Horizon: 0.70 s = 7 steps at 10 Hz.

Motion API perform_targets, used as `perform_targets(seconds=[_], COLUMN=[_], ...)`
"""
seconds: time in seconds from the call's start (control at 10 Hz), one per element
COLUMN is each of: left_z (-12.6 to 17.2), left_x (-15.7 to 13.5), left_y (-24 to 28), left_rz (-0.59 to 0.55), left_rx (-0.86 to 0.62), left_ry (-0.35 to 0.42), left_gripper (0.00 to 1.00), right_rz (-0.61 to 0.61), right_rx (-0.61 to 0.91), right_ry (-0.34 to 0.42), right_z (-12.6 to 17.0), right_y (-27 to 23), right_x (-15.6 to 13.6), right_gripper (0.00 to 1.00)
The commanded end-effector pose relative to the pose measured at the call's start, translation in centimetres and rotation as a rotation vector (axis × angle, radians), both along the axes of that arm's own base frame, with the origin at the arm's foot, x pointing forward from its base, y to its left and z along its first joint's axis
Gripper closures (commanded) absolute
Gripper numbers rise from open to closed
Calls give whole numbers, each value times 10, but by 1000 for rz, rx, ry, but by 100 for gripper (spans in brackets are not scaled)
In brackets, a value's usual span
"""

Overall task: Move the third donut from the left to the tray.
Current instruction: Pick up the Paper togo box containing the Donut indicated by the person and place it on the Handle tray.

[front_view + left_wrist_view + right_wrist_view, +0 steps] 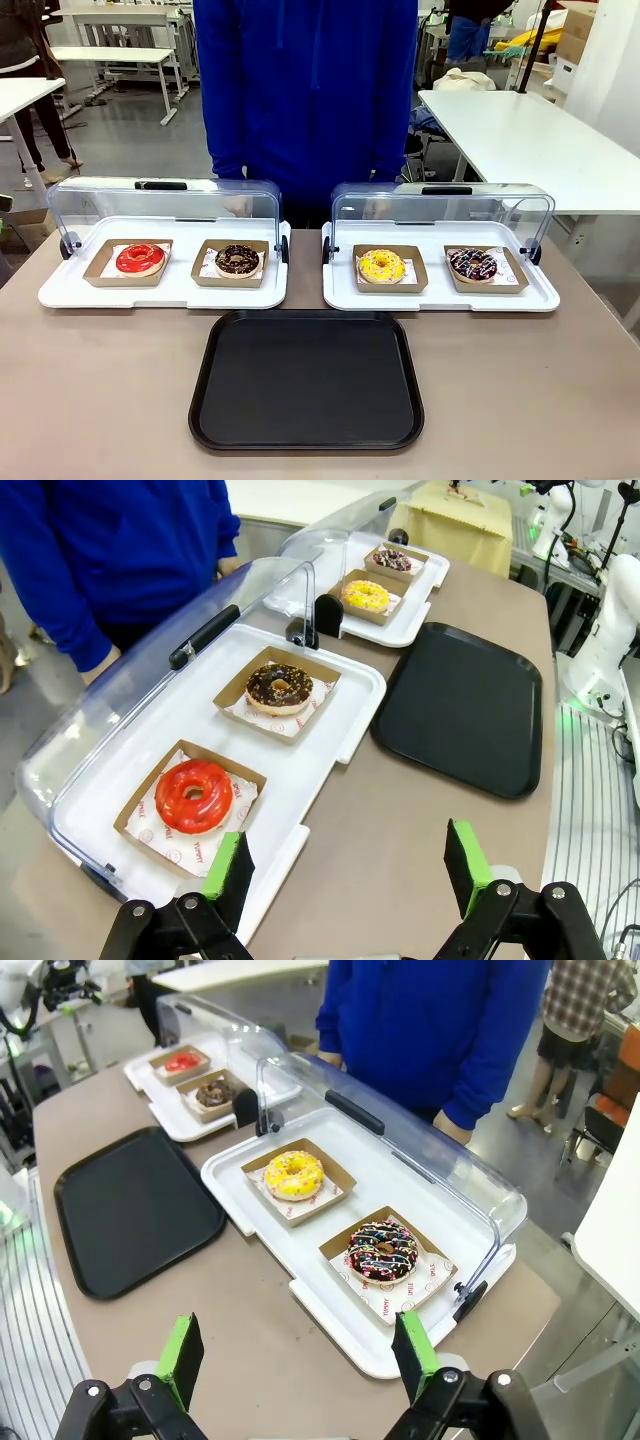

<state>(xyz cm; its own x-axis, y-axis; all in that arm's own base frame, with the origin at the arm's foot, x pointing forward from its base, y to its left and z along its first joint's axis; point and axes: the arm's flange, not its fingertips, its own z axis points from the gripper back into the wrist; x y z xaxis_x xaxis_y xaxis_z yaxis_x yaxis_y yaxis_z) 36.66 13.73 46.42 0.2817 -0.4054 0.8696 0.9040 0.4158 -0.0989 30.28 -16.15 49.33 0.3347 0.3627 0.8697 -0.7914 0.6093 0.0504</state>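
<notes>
The yellow-iced donut (382, 265) (366, 595) (293, 1174) lies in its brown cardboard holder on the right white display tray (440, 297), whose clear lid stands open. The black tray (306, 380) (460, 705) (135, 1208) lies bare on the table in front of the two display trays. My left gripper (345, 865) is open, hovering above the table's left end near the red donut (194, 794). My right gripper (297, 1355) is open too, above the table's right end, near the chocolate sprinkled donut (382, 1251).
The left display tray (160, 290) holds a red-iced donut (140, 258) and a chocolate donut (237, 260); the right one also holds a chocolate sprinkled donut (472, 264). A person in a blue top (305, 90) stands at the far edge behind the open lids.
</notes>
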Motion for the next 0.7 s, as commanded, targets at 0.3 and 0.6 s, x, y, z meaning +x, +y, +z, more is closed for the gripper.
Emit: perform_targets(seconds=[0.3,0.6], left_z=[0,0], left_x=[2,2], left_y=[2,2], left_rz=[-11,-11], left_rx=[-19,-19], left_ry=[-26,-26], left_gripper=[0,0], right_rz=[14,14], right_rx=[0,0], right_ry=[-26,-26], right_z=[2,2], right_y=[-1,-1], right_x=[1,1], right_gripper=[0,0])
